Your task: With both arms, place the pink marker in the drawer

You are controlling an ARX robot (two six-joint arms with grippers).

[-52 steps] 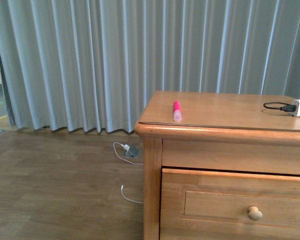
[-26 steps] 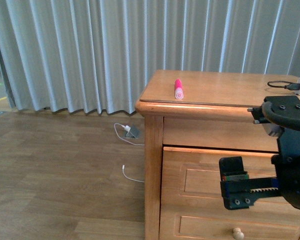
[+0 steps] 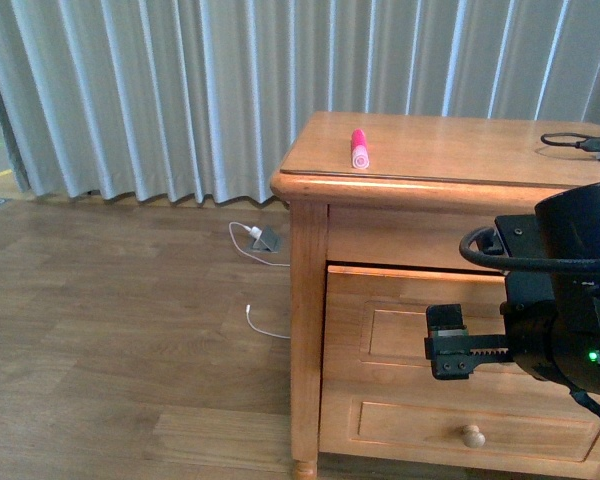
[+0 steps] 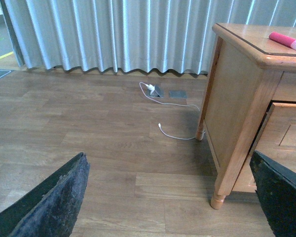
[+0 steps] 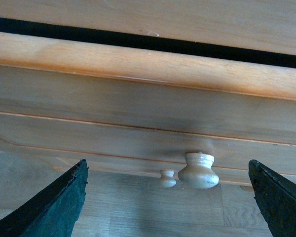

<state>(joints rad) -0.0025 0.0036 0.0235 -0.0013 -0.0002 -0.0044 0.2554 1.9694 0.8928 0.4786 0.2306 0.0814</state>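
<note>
The pink marker [image 3: 359,148] lay in the upper centre of the front view, flat on the dresser top [image 3: 450,145], near its front edge and left corner, its paler end toward the camera; nothing touched it; a black cable [image 3: 568,140] curled at the far upper right of the same top, well apart from it.

The drawer [image 3: 400,335] sat in the lower right of the frame, just beneath the top; a dark slit ran along its upper edge in the right wrist view; whether it was fully closed could not be told.

The right arm [image 3: 570,300] filled the right edge of the front view, a green light lit on it; the right gripper [image 5: 166,165] faced the drawer front with its fingers [image 5: 64,197] spread wide, the round knob [image 5: 198,170] between them and untouched; a second, smaller knob [image 5: 166,178] showed just beside it, further off.

The left gripper [image 4: 166,163] was likewise spread wide and held nothing; between its fingers [image 4: 59,197] lay wooden floor [image 4: 89,133] and a white cable [image 4: 175,136], with the dresser's side to one flank.

A grey curtain [image 3: 180,90] hung across the upper left of the front view.
</note>
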